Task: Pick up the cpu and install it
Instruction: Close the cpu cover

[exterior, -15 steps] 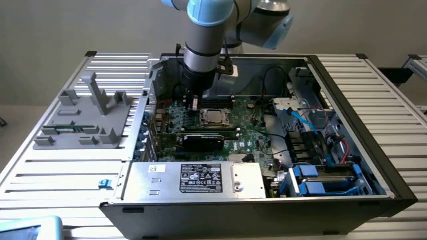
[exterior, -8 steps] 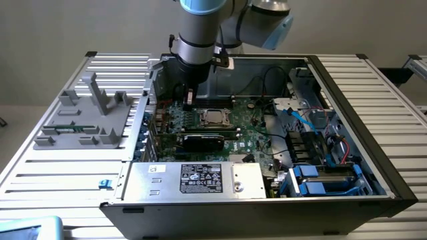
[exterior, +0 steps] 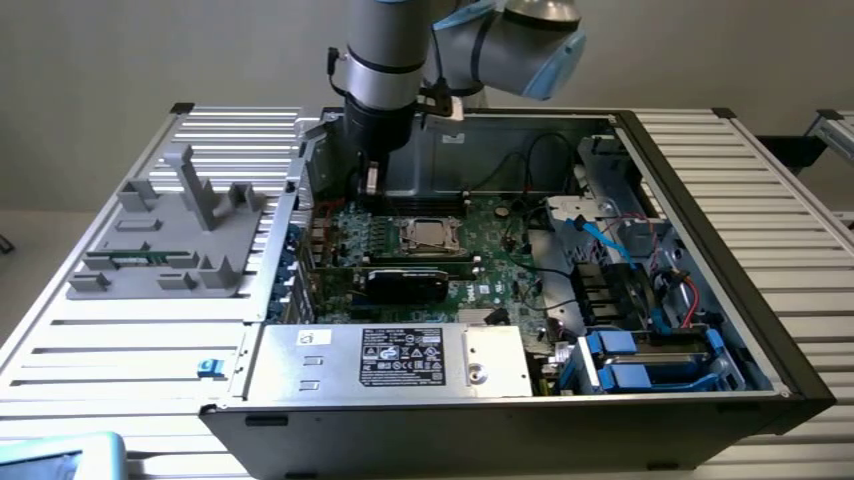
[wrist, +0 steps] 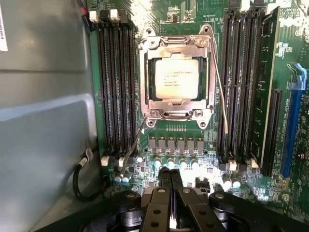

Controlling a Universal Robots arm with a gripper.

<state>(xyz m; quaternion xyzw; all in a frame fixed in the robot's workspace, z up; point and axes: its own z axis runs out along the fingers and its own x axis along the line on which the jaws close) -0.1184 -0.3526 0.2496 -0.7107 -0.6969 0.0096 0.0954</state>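
The cpu (exterior: 430, 234) (wrist: 176, 78), a small square chip with a silver top, lies flat inside the metal socket frame (wrist: 176, 113) on the green motherboard (exterior: 501, 270) of the opened computer case. My gripper (exterior: 371, 181) (wrist: 170, 175) hangs over the board a short way from the socket, toward the case's back wall on the exterior view's left. Its two black fingers (wrist: 165, 176) are pressed together with nothing between them. They do not touch the chip.
Black memory slots (wrist: 116, 87) (wrist: 241, 87) flank the socket. A black card (exterior: 407, 282) stands just in front of it, and a silver box with a white label (exterior: 400, 360) sits nearer still. Cables and blue drive bays (exterior: 641, 360) fill the exterior view's right. A grey fixture (exterior: 174, 235) sits outside the case.
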